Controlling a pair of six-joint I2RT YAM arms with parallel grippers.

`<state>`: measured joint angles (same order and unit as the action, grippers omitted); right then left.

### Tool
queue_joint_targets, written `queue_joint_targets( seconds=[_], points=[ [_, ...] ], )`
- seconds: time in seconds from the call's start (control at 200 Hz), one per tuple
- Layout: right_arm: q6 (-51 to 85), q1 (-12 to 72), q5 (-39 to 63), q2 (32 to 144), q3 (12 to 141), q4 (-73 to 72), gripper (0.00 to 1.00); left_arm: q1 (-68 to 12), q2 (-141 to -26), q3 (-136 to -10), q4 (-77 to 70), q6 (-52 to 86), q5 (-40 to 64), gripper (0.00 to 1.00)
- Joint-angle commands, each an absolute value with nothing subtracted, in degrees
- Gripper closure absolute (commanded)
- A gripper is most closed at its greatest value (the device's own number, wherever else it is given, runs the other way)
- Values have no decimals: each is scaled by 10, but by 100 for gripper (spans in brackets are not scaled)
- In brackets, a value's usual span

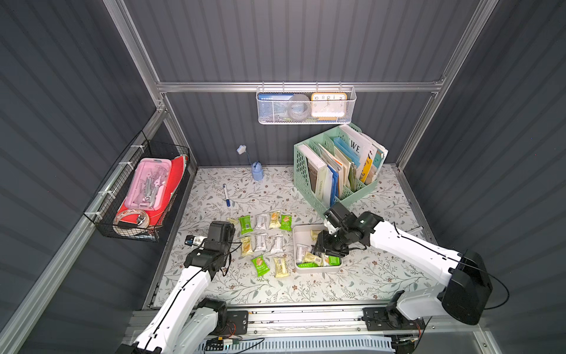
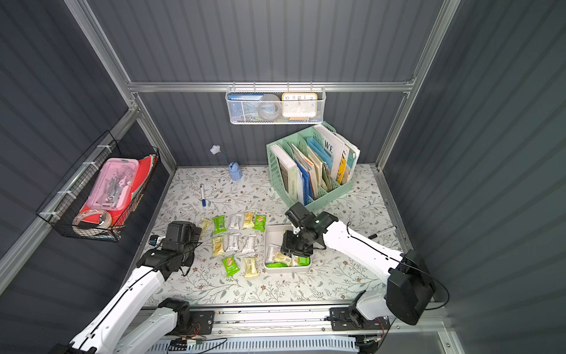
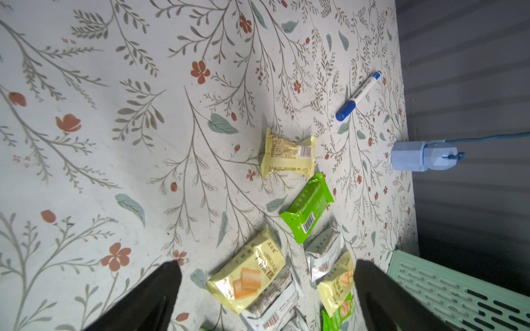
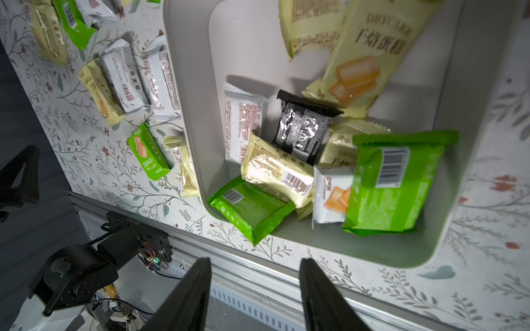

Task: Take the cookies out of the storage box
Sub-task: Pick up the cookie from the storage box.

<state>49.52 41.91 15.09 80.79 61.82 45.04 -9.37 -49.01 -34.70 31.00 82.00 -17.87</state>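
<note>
Cookies [image 4: 276,172] clutter storage box [image 4: 183,86]; right end effector [image 4: 255,260] half-open, left [image 3: 268,263] wide, both empty.

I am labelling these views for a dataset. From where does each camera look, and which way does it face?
Both top views: high above the front, looking down and back over the table; left arm and right arm show.
Left wrist: on the left arm, looking down at cookies and the marker pen; open left gripper tips show.
Right wrist: on the right arm, looking down into the storage box; open right gripper tips show.
Shared: cookies laid beside the storage box appear in all views.
</note>
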Motion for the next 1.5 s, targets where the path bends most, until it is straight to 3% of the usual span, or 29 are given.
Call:
queue_joint_targets(
  seconds=[0.0, 0.23, 0.715, 1.496],
  points=[
    [652, 428, 120, 799, 620, 468, 47, -91, -470, -337, 315, 800, -156, 0],
    [884, 437, 184, 780, 527, 366, 50, -91, -460, -328, 310, 812, -155, 0],
    [1064, 483, 137, 774, 503, 298, 54, -90, -466, -319, 296, 825, -144, 0],
    [1135, 489, 136, 789, 473, 264, 58, -90, -464, -321, 307, 835, -152, 0]
  ],
)
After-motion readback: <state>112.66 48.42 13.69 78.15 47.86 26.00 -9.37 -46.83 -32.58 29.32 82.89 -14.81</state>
